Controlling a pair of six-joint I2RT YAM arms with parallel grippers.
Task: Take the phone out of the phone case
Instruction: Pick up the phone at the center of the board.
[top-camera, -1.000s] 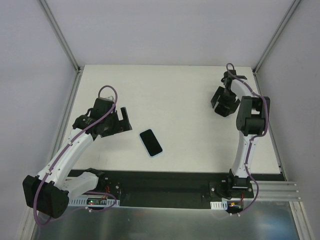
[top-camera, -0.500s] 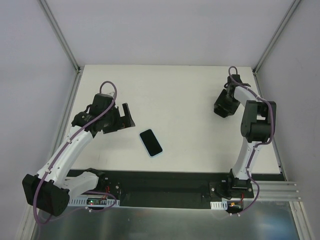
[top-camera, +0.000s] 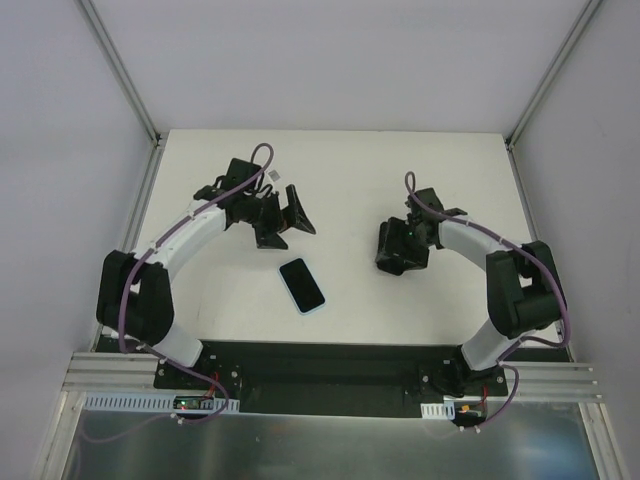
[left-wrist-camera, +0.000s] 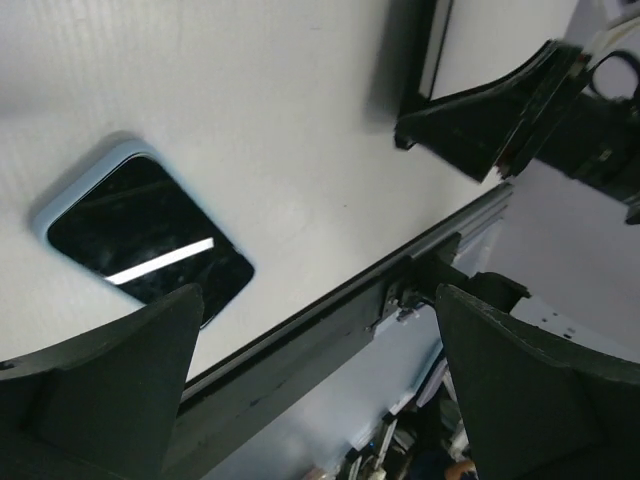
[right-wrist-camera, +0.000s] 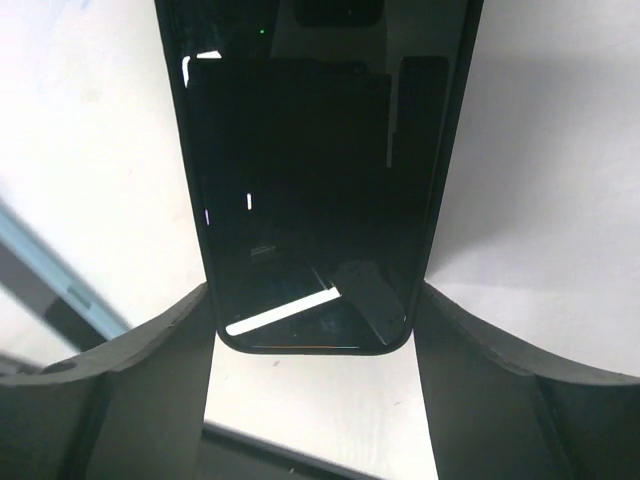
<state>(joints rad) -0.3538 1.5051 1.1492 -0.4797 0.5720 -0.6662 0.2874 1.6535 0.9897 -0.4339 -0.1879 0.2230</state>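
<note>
A phone with a dark screen in a light blue case (top-camera: 301, 285) lies flat on the white table, near the front middle. It also shows in the left wrist view (left-wrist-camera: 145, 240), screen up. My left gripper (top-camera: 290, 215) is open and empty, just behind the phone and above the table; its fingers (left-wrist-camera: 100, 380) stand wide apart. My right gripper (top-camera: 398, 248) is to the right of the phone. In the right wrist view it (right-wrist-camera: 312, 300) is closed on the two long edges of a glossy black phone (right-wrist-camera: 300, 180), held off the table.
A black rail (top-camera: 320, 365) runs along the table's near edge and also shows in the left wrist view (left-wrist-camera: 300, 340). Metal frame posts (top-camera: 120, 70) and white walls close in the back and sides. The right arm's gripper shows in the left wrist view (left-wrist-camera: 490, 115).
My left arm has swung away from the left side to the spot just behind the cased phone. My right arm has moved from the back right toward the table's middle.
</note>
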